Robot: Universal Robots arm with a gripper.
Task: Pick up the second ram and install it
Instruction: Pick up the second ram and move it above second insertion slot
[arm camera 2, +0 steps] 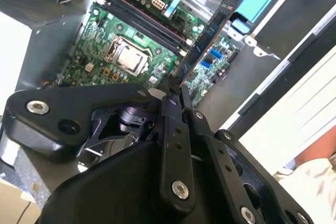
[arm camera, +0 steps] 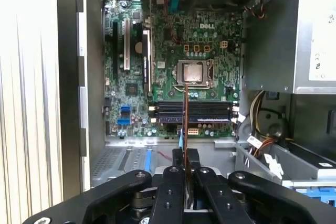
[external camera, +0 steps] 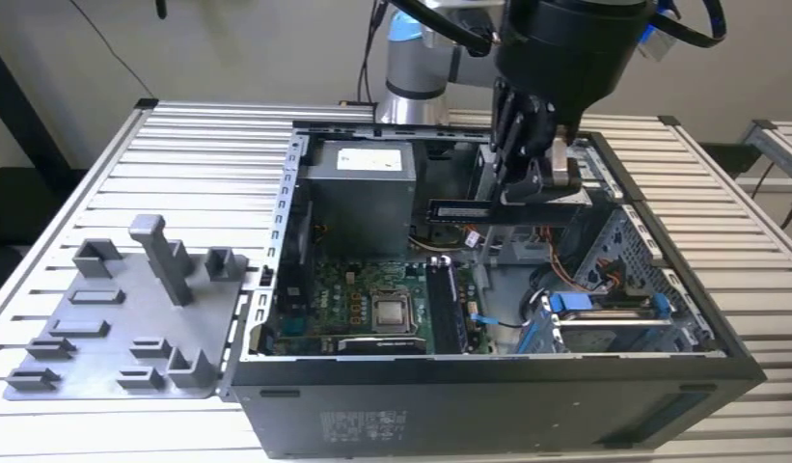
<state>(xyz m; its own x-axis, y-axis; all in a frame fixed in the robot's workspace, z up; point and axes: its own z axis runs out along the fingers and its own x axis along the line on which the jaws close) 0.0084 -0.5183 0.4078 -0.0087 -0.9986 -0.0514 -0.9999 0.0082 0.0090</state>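
My gripper (external camera: 531,193) hangs over the open computer case (external camera: 499,371), shut on the second ram (external camera: 463,208), a thin dark stick lying level above the case's far middle. The second wrist view has the ram (arm camera 2: 207,38) running out from between my fingers (arm camera 2: 169,103) over the green motherboard (arm camera 2: 100,51). In the first wrist view the ram (arm camera: 185,114) is edge-on, a thin line crossing the black memory slots (arm camera: 210,112) just below the square silver chip (arm camera: 194,72). It is above the board, not touching it.
A grey power supply (external camera: 357,188) stands inside the case at the back. A drive cage with blue clips (external camera: 602,313) sits in the case's near right part in the exterior view. A grey fixture plate with upright holders (external camera: 125,318) lies on the slatted table. A person's sleeve (arm camera 2: 315,169) is near.
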